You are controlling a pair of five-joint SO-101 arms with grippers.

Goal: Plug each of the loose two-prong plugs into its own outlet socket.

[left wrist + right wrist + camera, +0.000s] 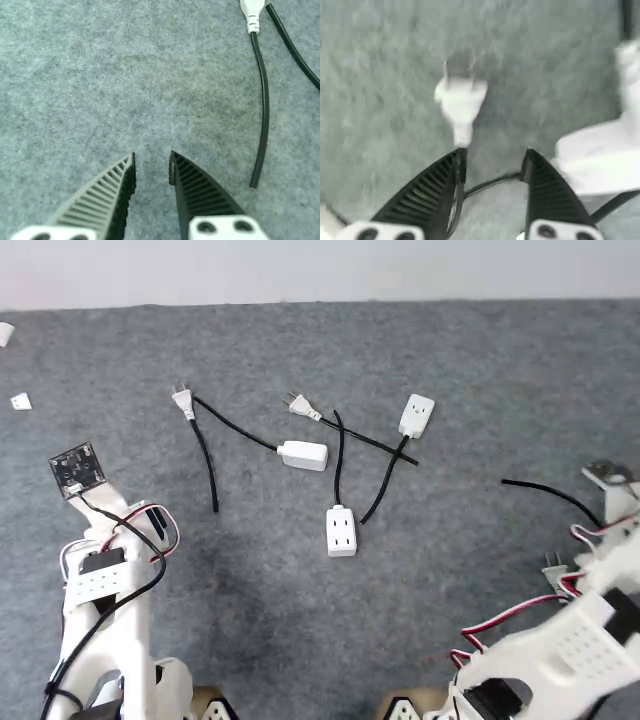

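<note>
Three white outlet sockets lie mid-table: one flat [303, 455], one farther right [416, 415], one nearer [341, 530]. Two white two-prong plugs on black cords rest behind them, one at the left [181, 398] and one in the middle [297, 405]. A third plug [553, 565] lies by the arm at the right edge. My right gripper [494, 155] is open just short of that plug [461, 100], with its cord [490, 184] running between the fingers. My left gripper [151, 160] is open a little over bare carpet, with the left plug [251, 10] and its cord [262, 100] off to one side.
Grey carpet [250, 620] covers the table. The cords of the sockets and plugs cross each other mid-table. A black cord [540, 490] runs toward the right arm. A white outlet socket sits close beside the right gripper. Small white scraps [20, 401] lie far left.
</note>
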